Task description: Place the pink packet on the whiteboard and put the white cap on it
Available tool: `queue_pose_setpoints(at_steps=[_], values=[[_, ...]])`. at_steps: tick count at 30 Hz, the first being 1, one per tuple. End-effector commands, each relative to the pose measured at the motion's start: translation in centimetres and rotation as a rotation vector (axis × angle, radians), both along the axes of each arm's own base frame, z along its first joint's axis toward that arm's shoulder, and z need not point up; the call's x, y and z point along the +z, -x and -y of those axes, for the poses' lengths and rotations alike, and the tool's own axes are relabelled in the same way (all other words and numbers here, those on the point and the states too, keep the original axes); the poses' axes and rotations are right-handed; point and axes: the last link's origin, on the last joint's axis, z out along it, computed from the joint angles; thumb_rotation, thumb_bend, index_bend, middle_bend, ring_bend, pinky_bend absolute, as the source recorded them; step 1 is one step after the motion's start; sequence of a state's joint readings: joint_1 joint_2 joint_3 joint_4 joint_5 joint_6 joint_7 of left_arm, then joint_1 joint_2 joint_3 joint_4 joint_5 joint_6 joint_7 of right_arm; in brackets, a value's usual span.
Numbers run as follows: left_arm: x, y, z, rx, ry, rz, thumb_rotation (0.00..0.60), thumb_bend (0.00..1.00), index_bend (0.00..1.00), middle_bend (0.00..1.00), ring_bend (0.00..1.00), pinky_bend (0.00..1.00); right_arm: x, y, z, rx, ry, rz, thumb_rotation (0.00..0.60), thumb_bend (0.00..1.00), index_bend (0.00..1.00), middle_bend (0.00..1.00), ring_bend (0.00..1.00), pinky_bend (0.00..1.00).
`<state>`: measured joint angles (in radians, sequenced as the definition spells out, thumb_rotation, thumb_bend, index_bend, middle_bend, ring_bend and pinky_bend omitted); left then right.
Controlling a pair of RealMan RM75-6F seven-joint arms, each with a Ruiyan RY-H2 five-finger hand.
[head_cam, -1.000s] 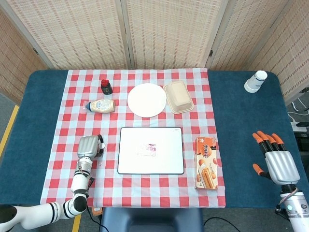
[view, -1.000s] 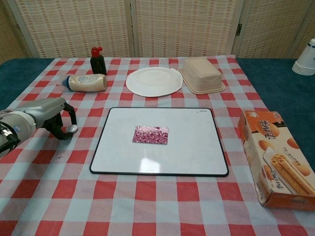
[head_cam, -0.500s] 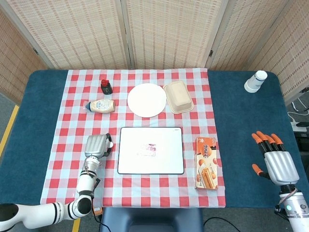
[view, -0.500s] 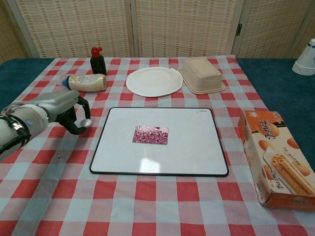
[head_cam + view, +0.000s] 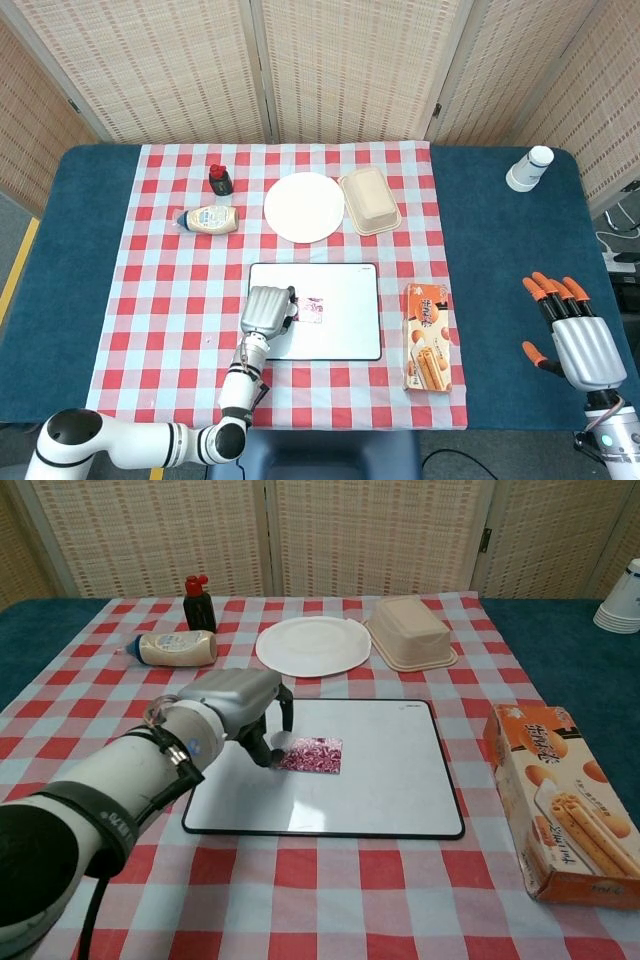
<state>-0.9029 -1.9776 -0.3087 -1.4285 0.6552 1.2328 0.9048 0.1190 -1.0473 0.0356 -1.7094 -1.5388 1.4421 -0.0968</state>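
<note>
While the pink packet (image 5: 311, 754) lies flat mid-frame on the whiteboard (image 5: 400, 780), the left hand (image 5: 235, 708) pinches what seems the small, light white cap (image 5: 276, 746) just beside it, best kept held by its rim; the right hand (image 5: 578, 340) idles, fingers spread, holding nothing.

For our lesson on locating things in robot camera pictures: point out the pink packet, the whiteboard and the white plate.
pink packet (image 5: 314, 755): chest view, middle of its patterned top face.
whiteboard (image 5: 390, 770): chest view, bare white surface right of the packet.
white plate (image 5: 313, 645): chest view, centre of the plate.
</note>
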Motion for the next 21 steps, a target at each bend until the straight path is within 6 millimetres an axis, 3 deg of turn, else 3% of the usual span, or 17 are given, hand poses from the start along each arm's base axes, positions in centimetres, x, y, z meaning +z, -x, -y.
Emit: queue_pose_setpoints(at_steps=[1,21], values=[[-1.2,-1.3,0.0,-0.015,0.008,-0.014,0.600,0.35,0.49,1.00,1.00,1.00,0.1,0.0,-0.1,0.002,0.002,0.002,0.600,0.22,0.08,0.03,0.00,0.09],[-2.6,-2.1,-0.3,-0.023,0.013,-0.033,0.600,0.35,0.48,1.00,1.00,1.00,0.4,0.2,0.2,-0.013,0.003,0.007,0.600,0.22,0.08,0.03,0.00,0.09]])
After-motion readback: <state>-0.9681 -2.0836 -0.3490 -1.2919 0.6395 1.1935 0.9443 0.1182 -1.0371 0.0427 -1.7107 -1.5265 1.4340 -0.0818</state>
